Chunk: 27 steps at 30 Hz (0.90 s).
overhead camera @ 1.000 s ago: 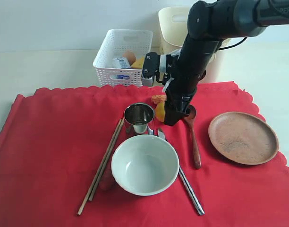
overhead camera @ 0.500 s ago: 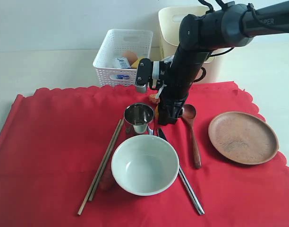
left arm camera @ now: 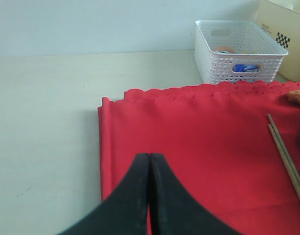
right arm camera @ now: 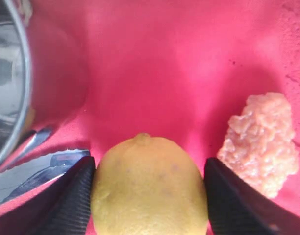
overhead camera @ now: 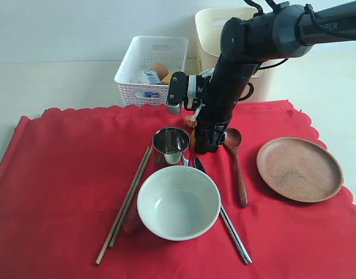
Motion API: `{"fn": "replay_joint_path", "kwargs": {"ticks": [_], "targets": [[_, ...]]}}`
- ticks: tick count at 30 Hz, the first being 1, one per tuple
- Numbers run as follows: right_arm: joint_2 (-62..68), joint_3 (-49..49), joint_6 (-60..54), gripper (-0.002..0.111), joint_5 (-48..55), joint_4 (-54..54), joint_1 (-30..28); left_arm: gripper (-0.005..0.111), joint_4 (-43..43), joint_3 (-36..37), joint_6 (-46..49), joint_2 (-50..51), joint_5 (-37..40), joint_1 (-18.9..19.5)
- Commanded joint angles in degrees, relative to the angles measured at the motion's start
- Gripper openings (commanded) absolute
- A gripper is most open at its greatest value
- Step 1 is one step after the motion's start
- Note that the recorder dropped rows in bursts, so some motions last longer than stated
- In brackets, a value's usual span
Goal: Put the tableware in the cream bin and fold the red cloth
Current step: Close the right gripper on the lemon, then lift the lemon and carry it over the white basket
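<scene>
On the red cloth [overhead camera: 61, 174] lie the pale bowl [overhead camera: 178, 201], steel cup [overhead camera: 171, 143], two chopsticks [overhead camera: 127, 200], dark spoon [overhead camera: 238, 168], knife [overhead camera: 229, 224] and brown plate [overhead camera: 299, 168]. The cream bin [overhead camera: 210, 32] stands behind, partly hidden by the right arm. My right gripper [overhead camera: 204, 145] points down between cup and spoon. In the right wrist view its pads [right arm camera: 81, 196] press both sides of a yellow lemon [right arm camera: 150, 205] resting on the cloth. My left gripper [left arm camera: 149, 155] is shut and empty above the cloth's left edge [left arm camera: 103, 147]; it is outside the exterior view.
A white lattice basket [overhead camera: 150, 70] holding food items and a small carton stands behind the cloth, left of the cream bin. A pinkish crumbly piece [right arm camera: 262, 142] lies on the cloth beside the lemon. Bare pale tabletop [left arm camera: 42, 122] lies left of the cloth.
The right arm shifted left and lowered from one second ago, bringing its fingers around the lemon beside the cup. It has held still over the last half second.
</scene>
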Motion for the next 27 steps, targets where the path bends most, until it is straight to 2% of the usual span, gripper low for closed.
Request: {"fn": "replay_joint_path", "kwargs": {"ticks": [1, 4, 10, 27], "targets": [[0.14, 0.14, -0.43, 0.027, 0.41, -0.24, 0.02, 0.000, 0.13, -0.16, -0.32, 0.12, -0.60, -0.29], [0.14, 0.14, 0.42, 0.025, 0.94, -1.00, 0.02, 0.000, 0.13, -0.16, -0.32, 0.12, -0.60, -0.29], [0.14, 0.14, 1.07, 0.000, 0.79, -1.03, 0.02, 0.000, 0.13, -0.16, -0.32, 0.12, -0.60, -0.29], [-11.57, 0.14, 4.72, 0.000, -2.82, -0.40, 0.02, 0.000, 0.13, -0.16, -0.32, 0.12, -0.60, -0.29]]}}
